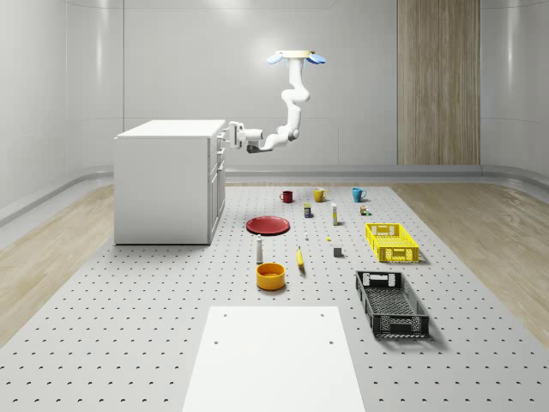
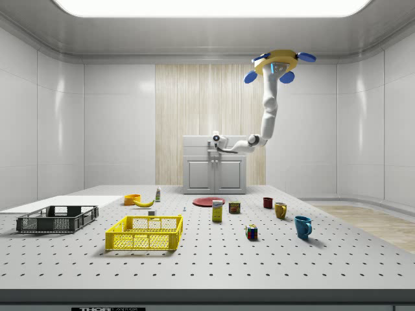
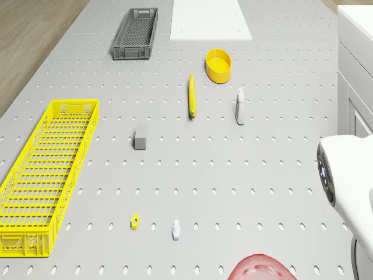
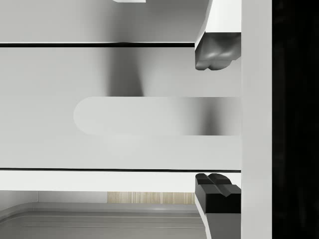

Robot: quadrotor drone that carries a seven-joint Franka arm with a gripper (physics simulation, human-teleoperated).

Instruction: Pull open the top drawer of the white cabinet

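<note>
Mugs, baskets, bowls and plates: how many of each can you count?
Mugs: 3, red, yellow, blue
Baskets: 2, yellow, black
Bowls: 1
Plates: 1
Total: 7

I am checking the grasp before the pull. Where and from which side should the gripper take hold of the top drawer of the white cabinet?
Grip the long rounded handle bar on the top drawer's front, coming straight at the white cabinet from its front. In the wrist view the fingers stand apart across the bar, so closing there likely clamps it.
</note>
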